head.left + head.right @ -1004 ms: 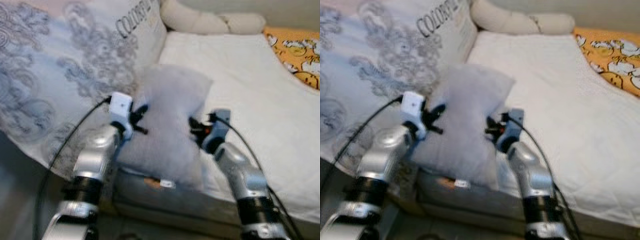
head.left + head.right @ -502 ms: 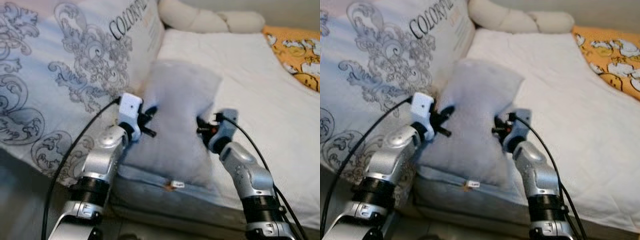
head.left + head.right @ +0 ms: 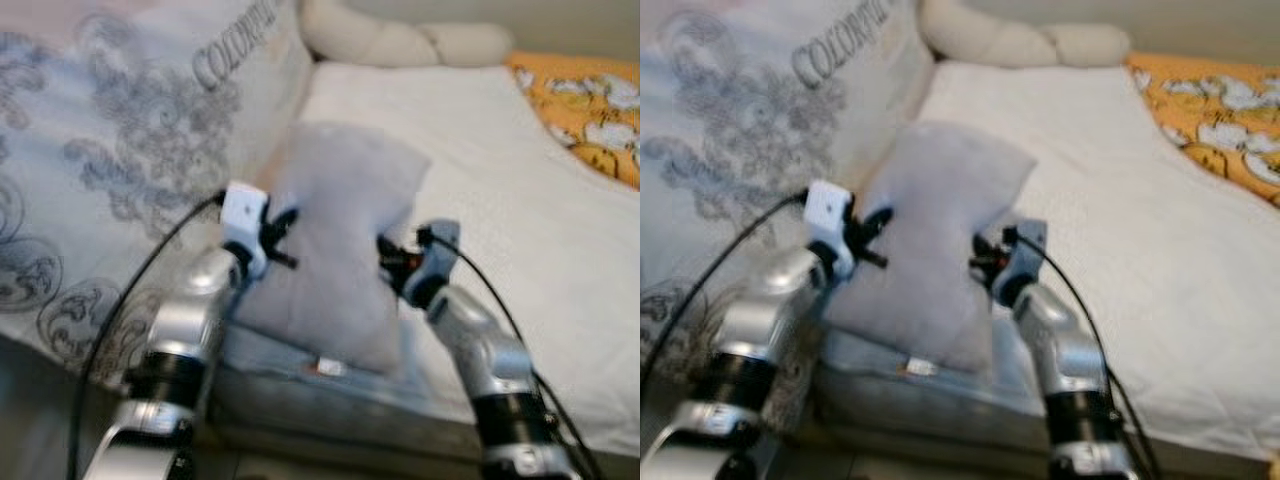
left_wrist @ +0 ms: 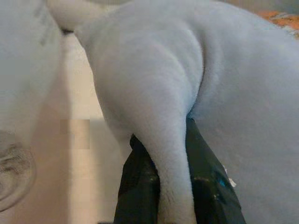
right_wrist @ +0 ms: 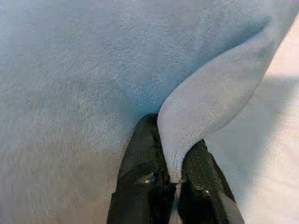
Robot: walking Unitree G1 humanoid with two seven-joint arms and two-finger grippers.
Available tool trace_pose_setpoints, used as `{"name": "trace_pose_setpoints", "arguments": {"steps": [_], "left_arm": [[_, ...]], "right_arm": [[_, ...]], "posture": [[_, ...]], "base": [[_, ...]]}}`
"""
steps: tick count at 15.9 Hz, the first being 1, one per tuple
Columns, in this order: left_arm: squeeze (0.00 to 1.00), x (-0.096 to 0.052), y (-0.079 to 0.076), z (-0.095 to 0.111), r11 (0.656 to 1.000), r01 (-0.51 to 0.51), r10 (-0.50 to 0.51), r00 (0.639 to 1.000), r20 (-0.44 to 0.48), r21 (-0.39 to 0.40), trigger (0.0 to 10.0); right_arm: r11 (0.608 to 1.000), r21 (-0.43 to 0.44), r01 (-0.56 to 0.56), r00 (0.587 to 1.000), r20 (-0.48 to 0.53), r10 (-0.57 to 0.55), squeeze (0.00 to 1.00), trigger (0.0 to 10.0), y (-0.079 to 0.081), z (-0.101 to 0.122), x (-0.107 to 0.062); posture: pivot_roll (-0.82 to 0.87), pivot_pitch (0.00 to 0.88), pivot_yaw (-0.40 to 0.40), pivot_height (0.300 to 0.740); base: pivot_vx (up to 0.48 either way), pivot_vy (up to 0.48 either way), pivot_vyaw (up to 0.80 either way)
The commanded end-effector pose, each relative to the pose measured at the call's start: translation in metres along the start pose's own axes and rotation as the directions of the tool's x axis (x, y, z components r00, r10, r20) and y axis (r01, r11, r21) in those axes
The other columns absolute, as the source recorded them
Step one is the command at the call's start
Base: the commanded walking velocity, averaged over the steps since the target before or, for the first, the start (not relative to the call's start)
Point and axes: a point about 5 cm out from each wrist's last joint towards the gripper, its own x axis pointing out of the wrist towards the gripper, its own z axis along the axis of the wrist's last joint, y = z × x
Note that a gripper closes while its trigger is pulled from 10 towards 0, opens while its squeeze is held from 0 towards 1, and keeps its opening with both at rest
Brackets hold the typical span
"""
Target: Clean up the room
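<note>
Pillow: a soft grey fleece pillow (image 3: 345, 255), plump, pinched in at the waist; it is up in the air over the near edge of the bed, held between the two end effectors.
Left end effector: the left end effector (image 4: 172, 179) is at the pillow's left side, its two black fingers (image 4: 140, 186) pressed onto a fold of the fleece.
Right end effector: the right end effector (image 5: 172, 175) is at the pillow's right side, its black fingers (image 5: 142, 156) pinching a rolled flap of the same fleece.
Arms: silver, jointed, with black cables trailing from the wrists, both reaching up to the pillow from below it.
Bed: the bed (image 3: 520, 200) carries a white quilted cover, stretching away behind and to the right of the pillow.
Duvet: a pale duvet (image 3: 120, 160) with grey scrollwork and dark lettering, heaped left of the pillow.
Bolster: a cream knotted bolster (image 3: 400, 40) beyond the pillow, at the bed's far end.
Orange cloth: an orange patterned cloth (image 3: 590, 85) to the far right of the pillow.
</note>
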Motion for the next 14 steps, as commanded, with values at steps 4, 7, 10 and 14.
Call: {"name": "trace_pose_setpoints", "arguments": {"steps": [4, 7, 10, 14], "left_arm": [[0.0, 0.0, 0.0001, 0.0077, 1.0, 0.002, -0.002, 1.0, 0.027, 0.014, 10.0], [0.0, -0.0001, 0.0005, 0.0076, 1.0, 0.001, -0.001, 1.0, 0.025, 0.015, 10.0], [0.0, 0.0001, 0.0008, 0.0081, 1.0, -0.001, 0.001, 1.0, 0.026, 0.013, 10.0], [0.0, 0.0007, 0.0008, 0.0085, 1.0, 0.002, -0.003, 1.0, 0.023, 0.018, 10.0]], "right_arm": [[0.999, -0.007, -0.037, 0.999, 0.019, 0.037, 0.0, 10.0, 0.009, 0.0054, 0.0042], [0.999, -0.008, -0.041, 0.999, 0.019, 0.041, 0.0, 10.0, 0.0095, 0.0053, 0.0045], [0.999, -0.006, -0.042, 0.999, 0.022, 0.042, 0.0, 10.0, 0.01, 0.0054, 0.0047], [0.999, -0.005, -0.042, 0.999, 0.025, 0.042, 0.0, 10.0, 0.0098, 0.0058, 0.0054]], "posture": [[0.09, 0.0, 0.02, 0.74], [0.09, 0.0, 0.021, 0.74], [0.09, 0.0, 0.024, 0.74], [0.09, 0.0, 0.024, 0.74]], "base": [[0.275, 0.0, 0.0], [0.274, 0.0, 0.0], [0.274, 0.0, 0.0], [0.273, 0.0, 0.0]]}}
